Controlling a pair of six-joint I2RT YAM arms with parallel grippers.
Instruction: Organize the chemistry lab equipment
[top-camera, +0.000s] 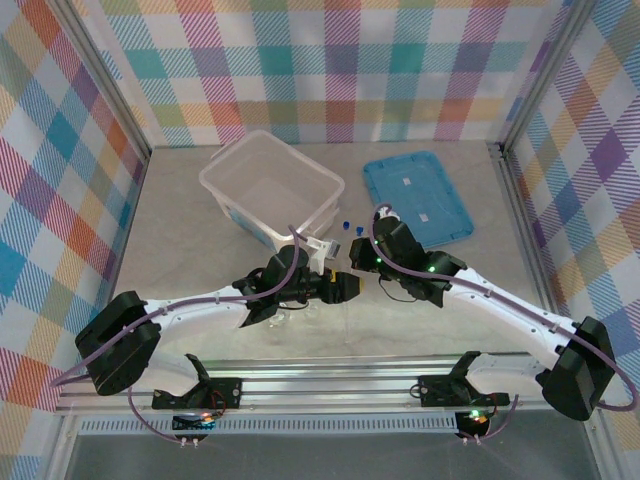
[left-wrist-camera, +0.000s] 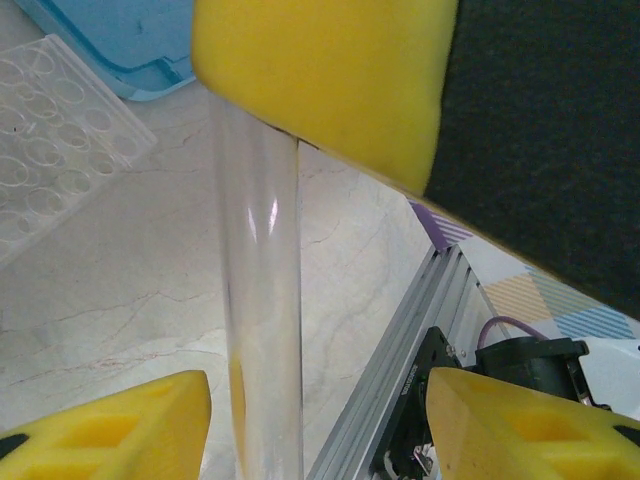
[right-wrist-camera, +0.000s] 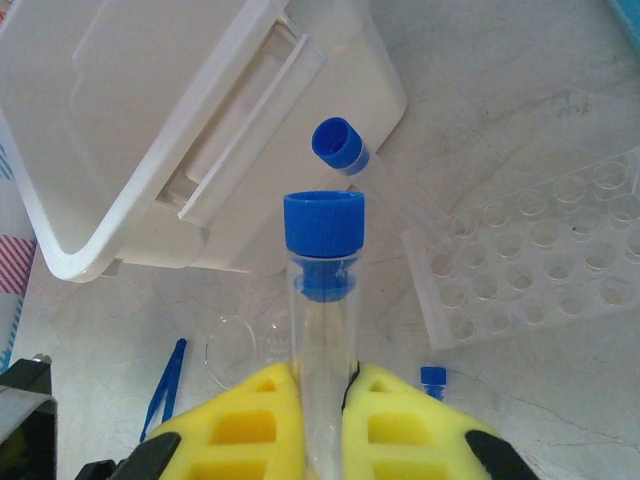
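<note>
Right fingers (right-wrist-camera: 378, 405) clamped on blue-capped tube (right-wrist-camera: 322, 300). Left fingers (left-wrist-camera: 120, 425) wide open, tube body between them, untouched. Looks like handover: we'd centre, close left gently, then release right.

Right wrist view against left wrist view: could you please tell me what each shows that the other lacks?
Right wrist: white tub, tweezers, clear glass vessel, and the blue cap of the tube in the right claw. Left wrist: frame rail, open left claw. Both: that tube, well plate, blue lid.
</note>
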